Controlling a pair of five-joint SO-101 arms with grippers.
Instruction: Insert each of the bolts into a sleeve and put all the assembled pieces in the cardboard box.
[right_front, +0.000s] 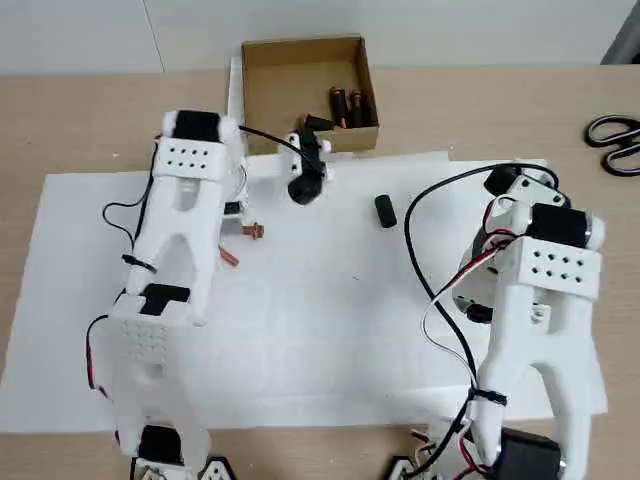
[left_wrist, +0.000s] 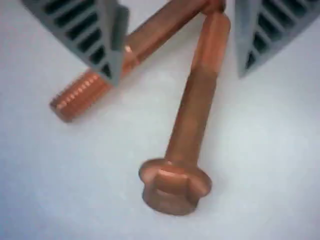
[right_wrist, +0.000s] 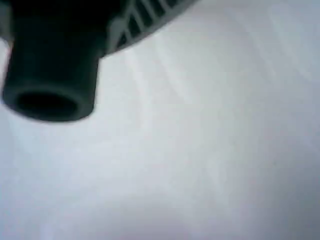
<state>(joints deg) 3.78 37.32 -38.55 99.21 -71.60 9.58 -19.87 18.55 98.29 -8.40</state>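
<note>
White, matt and faintly creased, a sheet (right_front: 330, 350) covers most of the pale wood-grain table (right_front: 80, 110), and both arms rise from its near edge. Taking the sheet's middle as the dial, the right gripper (right_front: 472, 305) sits at about 3 o'clock. It is clamped on a sleeve (right_wrist: 50, 75), a short, smooth-walled black tube with its round open mouth showing, pinched against a ribbed grey finger (right_wrist: 145, 17).

Farther back, between 10 and 11 o'clock, the left gripper (left_wrist: 177, 70) hangs low over the sheet with its jaws spread wide, gripping nothing. Two copper-coloured bolts lie on the sheet beneath it in a V. The flanged bolt (left_wrist: 192, 115) lies between the jaws; it has a smooth shank and a hexagonal head on a round flange. The second bolt (left_wrist: 150, 35) slants away from it, its threaded end poking out past one grey finger. The two meet at their other ends. I cannot tell whether that finger touches it.

At 1 o'clock a loose sleeve (right_front: 385, 211), stubby and black, lies alone on the sheet, well apart from both grippers.

Beyond the sheet's far edge, at 12 o'clock, stands the cardboard box (right_front: 285, 95), brown, open-topped and straight-walled. The assembled pieces (right_front: 350, 105), copper shanks in dark sleeves, lie together against its wall on the right arm's side.

Out at 2 o'clock, black-handled scissors (right_front: 612, 140) rest on the bare wood.
</note>
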